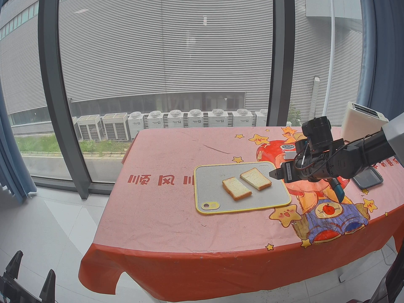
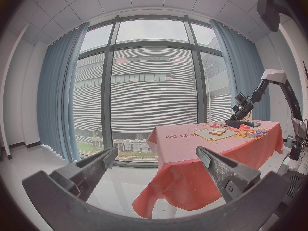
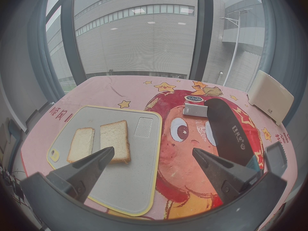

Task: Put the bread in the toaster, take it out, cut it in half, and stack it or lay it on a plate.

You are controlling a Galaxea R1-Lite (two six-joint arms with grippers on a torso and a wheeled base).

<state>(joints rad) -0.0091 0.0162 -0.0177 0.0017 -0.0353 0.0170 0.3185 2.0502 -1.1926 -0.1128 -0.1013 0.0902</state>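
Fingers of your right gripper (image 1: 275, 174) gape wide and empty, mid-right in the head view, since the bread halves (image 1: 236, 188) likely await plating.

Left end effector (image 2: 156, 151) and right end effector (image 3: 153, 150) gape.

The right arm (image 1: 357, 152) is cased in black, with a silver-grey link behind; thin black cables (image 1: 309, 165) and a white label (image 1: 288, 172) are carried at the wrist. The right end effector (image 3: 152, 153) and left end effector (image 2: 157, 153) are fitted with dark grey, wedge-shaped, scuffed fingers (image 2: 224, 170), each fastened by a screw (image 2: 229, 188).
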